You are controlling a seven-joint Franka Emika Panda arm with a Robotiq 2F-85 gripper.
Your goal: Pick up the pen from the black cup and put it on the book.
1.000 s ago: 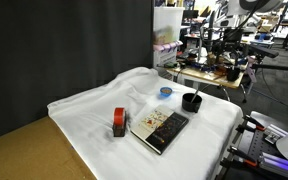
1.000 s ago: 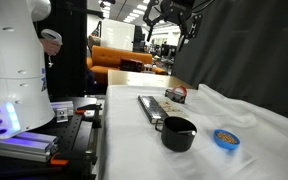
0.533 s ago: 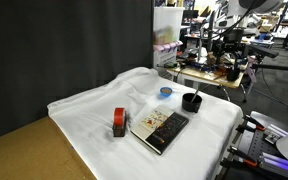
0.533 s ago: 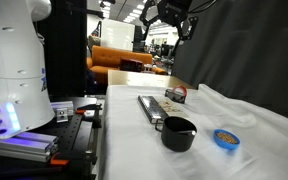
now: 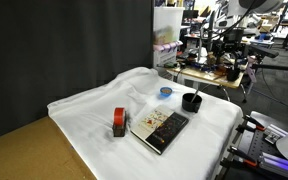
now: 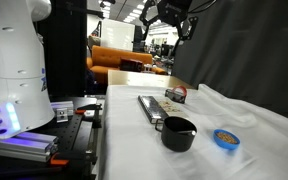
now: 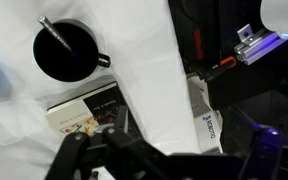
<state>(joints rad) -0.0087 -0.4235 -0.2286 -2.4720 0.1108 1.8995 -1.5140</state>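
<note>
- Jaws stand spread wide with nothing between them. The gripper (image 6: 168,24) hangs high at the top centre of an exterior view, well above the cloth (image 6: 254,115).
- Pen (image 7: 56,35): it leans inside the cup (image 7: 64,55), at the upper left of the wrist view. Its upper end is near the rim at the cup's top left, and its lower end runs toward the cup's middle.
- Book (image 7: 84,115): it lies just below the cup in the wrist view, near it; whether they touch I cannot tell. In both exterior views the two sit side by side.
- Step in hand, by my judgement: the approach. Nothing is gripped, and the pen is not yet out of the cup.
- Line up first, by shifting toward the upper left of the wrist view until the pen's raised end sits midway between the fingers.
- Turn the wrist so the fingers close across the thin stick, not along it.
- Come down only as far as the exposed upper part of the pen, and keep both fingertips clear of the rim. The cup looks light, so a nudge could slide or tip it.
- Close gently and fully, because a stick this thin slips easily.
- Lift straight up until the lower end clears the rim, then travel to the book.
- Disc (image 6: 224,138) and block (image 6: 174,95) lie off the path, so keep away from them.
</note>
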